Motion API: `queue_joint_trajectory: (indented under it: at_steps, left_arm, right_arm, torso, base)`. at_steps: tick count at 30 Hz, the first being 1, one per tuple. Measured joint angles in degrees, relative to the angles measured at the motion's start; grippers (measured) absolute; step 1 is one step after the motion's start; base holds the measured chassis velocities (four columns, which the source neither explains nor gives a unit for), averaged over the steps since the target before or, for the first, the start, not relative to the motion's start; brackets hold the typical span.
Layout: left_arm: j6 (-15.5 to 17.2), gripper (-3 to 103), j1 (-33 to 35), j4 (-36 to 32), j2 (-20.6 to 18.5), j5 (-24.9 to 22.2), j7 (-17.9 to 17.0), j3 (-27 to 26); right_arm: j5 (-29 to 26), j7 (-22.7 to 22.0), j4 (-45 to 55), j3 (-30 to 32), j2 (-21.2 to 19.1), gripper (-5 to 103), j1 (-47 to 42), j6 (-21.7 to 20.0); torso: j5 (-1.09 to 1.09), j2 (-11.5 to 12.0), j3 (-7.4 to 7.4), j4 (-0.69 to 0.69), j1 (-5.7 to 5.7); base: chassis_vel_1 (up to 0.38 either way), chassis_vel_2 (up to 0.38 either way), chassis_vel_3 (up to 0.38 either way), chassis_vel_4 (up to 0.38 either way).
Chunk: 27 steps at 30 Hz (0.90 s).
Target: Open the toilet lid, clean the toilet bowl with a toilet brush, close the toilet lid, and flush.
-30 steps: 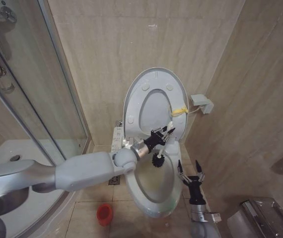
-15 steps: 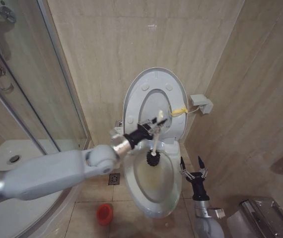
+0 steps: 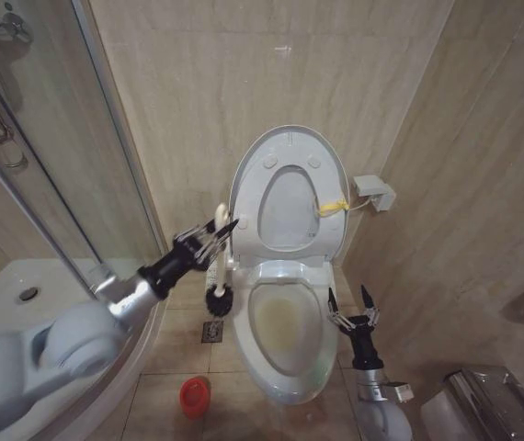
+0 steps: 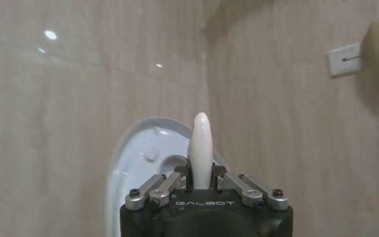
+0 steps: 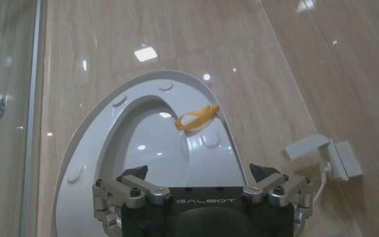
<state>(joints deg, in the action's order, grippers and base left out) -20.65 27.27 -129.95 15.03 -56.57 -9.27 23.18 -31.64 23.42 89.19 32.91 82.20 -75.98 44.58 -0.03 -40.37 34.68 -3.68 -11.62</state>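
Beige marble-look tiles line the walls and floor of this small bathroom, with a glass shower enclosure (image 3: 51,184) on the robot's left and the toilet set against the back wall. The toilet lid (image 3: 290,188) stands raised against the wall with the ring seat up inside it, which leaves the toilet bowl (image 3: 285,331) open from above; that fits a cleaning step under way or just finished.

The left tool (image 3: 209,241) is clamped on the toilet brush (image 3: 218,262), gripping the white stick near its top so the dark bristle head hangs straight down. The brush is outside the bowl, to the bowl's left over the floor tiles, clear of the rim. Held upright like this, any drip falls from the head, not along the handle. In the left wrist view the handle's rounded tip (image 4: 201,148) pokes up between the closed fingers.

A small red cup (image 3: 193,397) sits on the floor well below and nearer the robot.

The right tool (image 3: 352,308) waits beside the bowl's right rim, fingers spread wide and empty, pointing up toward the lid.

The lid is glossy white, oval, with round bumpers on its underside and a yellow tag (image 5: 197,116) at one edge. The bowl's inside looks yellowish.
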Motion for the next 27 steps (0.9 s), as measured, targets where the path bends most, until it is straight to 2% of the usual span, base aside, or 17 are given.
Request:
queue_joint_trajectory:
  at_steps: [1, 3, 4, 5, 6, 8, 9, 11, 15, 18, 19, 22, 23, 27]
  left_arm:
    - [0.6, 21, 4.6, -0.5, 0.1, 1.4, -1.5, -4.0]
    - [2.4, 21, 13.6, -1.2, 1.5, 4.5, -5.3, -12.6]
    - [3.0, 21, 16.4, -1.5, 2.1, 5.6, -6.6, -14.8]
    - [3.0, 21, 16.4, -1.5, 2.1, 5.6, -6.6, -14.8]
    - [4.1, 21, 22.5, -2.0, 3.5, 7.7, -9.0, -19.6]
    - [5.3, 21, 29.5, -1.6, 5.5, 9.7, -11.2, -25.0]
    - [5.3, 21, 29.5, -1.6, 5.5, 9.7, -11.2, -25.0]
    - [5.3, 21, 35.9, 0.6, 7.6, 12.1, -12.4, -29.4]
    - [3.7, 21, 40.3, 4.4, 10.4, 14.9, -12.5, -32.0]
    - [2.1, 21, 43.5, 8.8, 16.0, 17.9, -12.4, -33.8]
    - [2.1, 21, 43.5, 8.8, 16.0, 17.9, -12.4, -33.8]
    - [0.4, 21, 45.9, 12.5, 22.8, 21.7, -11.6, -34.2]
    - [0.4, 21, 45.9, 12.5, 22.8, 21.7, -11.6, -34.2]
    - [-4.4, 21, 48.3, 18.2, 28.9, 28.2, -9.1, -34.8]
  right_arm:
    - [0.2, 0.0, 0.4, 0.0, 0.2, 100, -0.3, 0.1]
    - [0.5, -0.1, 1.0, 0.1, 0.9, 100, -1.0, 0.5]
    - [0.6, -0.1, 1.1, 0.0, 1.0, 100, -1.0, 0.6]
    - [0.6, -0.1, 1.1, 0.0, 1.0, 100, -1.0, 0.6]
    - [1.0, -0.2, 1.2, -0.4, 1.3, 100, -0.9, 0.7]
    - [1.4, -0.2, 1.0, -1.0, 1.6, 100, -0.5, 0.7]
    - [1.4, -0.2, 1.0, -1.0, 1.6, 100, -0.5, 0.7]
    - [2.0, -0.1, 0.8, -1.6, 2.0, 100, 0.0, 0.6]
    - [2.4, -0.1, 0.6, -1.9, 2.2, 100, 0.6, 0.5]
    - [2.5, -0.1, 0.3, -2.0, 1.9, 100, 0.7, 0.4]
    - [2.5, -0.1, 0.3, -2.0, 1.9, 100, 0.7, 0.4]
    - [2.4, -0.1, 0.0, -1.9, 1.2, 100, 0.5, 0.5]
    - [2.4, -0.1, 0.0, -1.9, 1.2, 100, 0.5, 0.5]
    - [2.5, -0.1, -0.8, -2.1, 1.0, 100, 0.6, 0.6]
  torso:
    - [0.04, 0.0, 0.00, 0.05, 0.00]
    - [-0.02, 0.0, 0.00, -0.03, 0.00]
    - [-0.02, 0.0, 0.00, -0.03, 0.00]
    - [-0.02, 0.0, 0.00, -0.03, 0.00]
    - [0.07, 0.0, 0.00, -0.02, 0.00]
    - [-0.01, 0.0, 0.00, 0.01, 0.00]
    - [-0.01, 0.0, 0.00, 0.01, 0.00]
    - [0.05, 0.0, 0.00, 0.05, 0.00]
    - [0.00, 0.0, 0.00, 0.03, 0.00]
    - [0.02, 0.0, 0.01, 0.01, 0.00]
    - [0.02, 0.0, 0.01, 0.01, 0.00]
    - [0.02, 0.0, 0.01, 0.01, 0.00]
    - [0.02, 0.0, 0.01, 0.01, 0.00]
    - [0.03, 0.0, 0.01, 0.01, 0.00]
  base:
    - [0.000, 0.000, 0.000, 0.000]
    - [0.000, 0.000, 0.000, 0.000]
    - [0.000, 0.000, 0.000, 0.000]
    - [0.000, 0.000, 0.000, 0.000]
    - [0.000, 0.000, 0.000, 0.000]
    - [0.000, 0.000, 0.000, 0.000]
    - [0.000, 0.000, 0.000, 0.000]
    - [0.000, 0.000, 0.000, 0.000]
    - [0.000, 0.000, 0.000, 0.000]
    - [0.000, 0.000, 0.000, 0.000]
    - [0.000, 0.000, 0.000, 0.000]
    - [0.000, 0.000, 0.000, 0.000]
    - [0.000, 0.000, 0.000, 0.000]
    - [0.000, 0.000, 0.000, 0.000]
